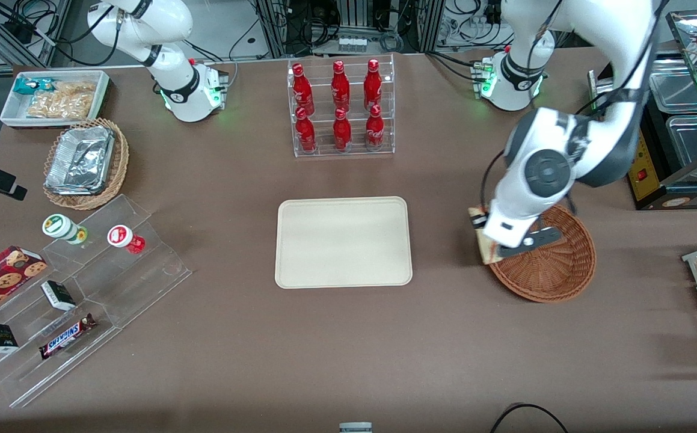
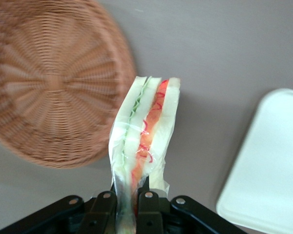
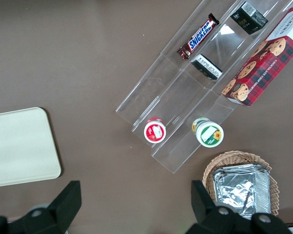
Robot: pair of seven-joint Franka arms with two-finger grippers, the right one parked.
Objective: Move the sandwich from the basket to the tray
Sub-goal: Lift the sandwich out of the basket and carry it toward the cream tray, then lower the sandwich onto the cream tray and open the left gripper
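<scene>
Left wrist view: gripper (image 2: 128, 204) clamped on sandwich (image 2: 145, 131), lifted clear beside basket (image 2: 49, 83). Step: transfer. Next: carry across desk (image 1: 348, 337) to tray (image 1: 343, 242), lower, release.

- The sandwich (image 2: 145, 131) is a clear-wrapped wedge of pale bread with green and red filling showing along its edge, pinched at one end by the gripper (image 2: 128, 202) and lifted just off the rim of the basket, on the tray's side.
- The basket (image 1: 555, 267), round reddish-brown wicker (nothing in it now), sits toward the working arm's end.
- The tray (image 1: 343, 242), cream-beige with rounded corners, lies flat mid-table, bare.
</scene>
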